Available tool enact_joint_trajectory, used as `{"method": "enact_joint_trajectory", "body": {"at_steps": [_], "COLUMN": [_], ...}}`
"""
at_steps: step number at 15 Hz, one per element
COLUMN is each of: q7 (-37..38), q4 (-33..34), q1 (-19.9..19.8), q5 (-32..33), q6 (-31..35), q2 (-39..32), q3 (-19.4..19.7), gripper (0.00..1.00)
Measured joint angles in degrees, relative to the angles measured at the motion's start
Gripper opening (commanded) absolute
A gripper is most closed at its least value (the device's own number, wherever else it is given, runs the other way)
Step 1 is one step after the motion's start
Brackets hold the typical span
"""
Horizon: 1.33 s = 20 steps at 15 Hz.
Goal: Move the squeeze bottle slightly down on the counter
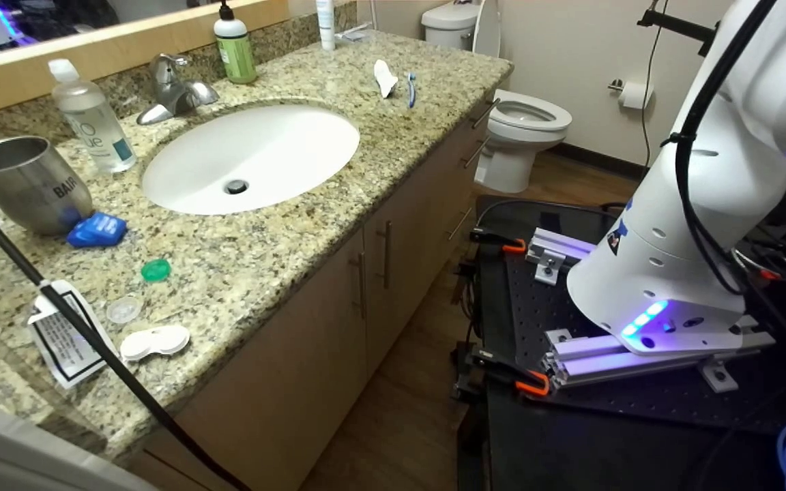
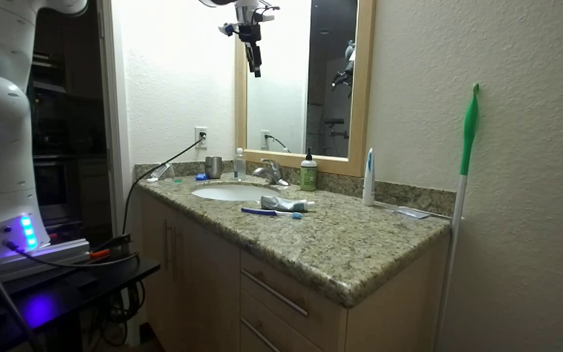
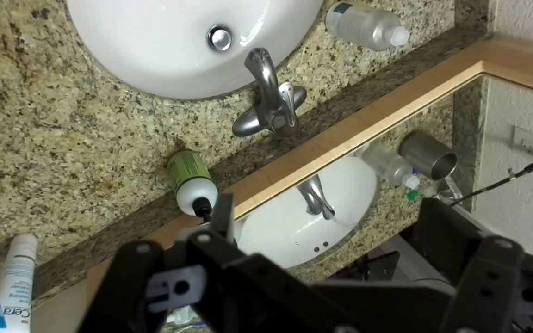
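The squeeze bottle is a slim white tube with blue marks. It stands upright near the back edge of the counter (image 2: 340,234) and shows in both exterior views (image 1: 325,24) (image 2: 369,180). In the wrist view (image 3: 13,282) it is at the lower left, partly cut off by the frame. The speckled counter also shows in an exterior view (image 1: 311,225) and the wrist view (image 3: 86,138). My gripper (image 3: 336,226) is open and empty, its fingers wide apart. In an exterior view the gripper (image 2: 254,68) hangs high above the counter in front of the mirror, far from the squeeze bottle.
A green pump bottle (image 2: 308,174), faucet (image 1: 175,88), clear bottle (image 1: 96,123) and steel cup (image 1: 31,184) stand along the back. A toothpaste tube (image 2: 284,203) and toothbrush (image 2: 271,212) lie near the sink (image 1: 256,157). The mirror (image 2: 281,107) rises behind the counter. A cable (image 1: 93,334) hangs at the far end.
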<state>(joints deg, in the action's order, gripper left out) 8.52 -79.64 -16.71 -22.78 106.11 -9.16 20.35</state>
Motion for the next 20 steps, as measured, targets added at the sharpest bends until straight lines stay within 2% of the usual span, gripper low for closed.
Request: {"method": "enact_joint_trajectory", "body": {"at_steps": [1,3,6,10,14,18,20], "q7": [0.1,3.8,11.3,20.7,31.7,34.5,41.3], "q4": [0.0,0.0,6.7,18.5,29.5,32.3,32.7], "q1": [0.3,0.7,-1.8,-7.5,-12.5,-12.7,-12.6], "q5": [0.9,3.0,1.2,-1.4,-1.9,-1.3,-0.3], "q6": [0.9,7.2,11.9,12.8,11.9,11.7,15.1], "q2": [-0.2,-1.6,-10.1,-21.1,-28.9,-30.5,-32.0], "q3": [0.0,-0.1,-0.2,0.9,1.8,1.9,1.8], "gripper": [1.00,1.00,1.00,1.00,1.00,1.00,1.00]}}
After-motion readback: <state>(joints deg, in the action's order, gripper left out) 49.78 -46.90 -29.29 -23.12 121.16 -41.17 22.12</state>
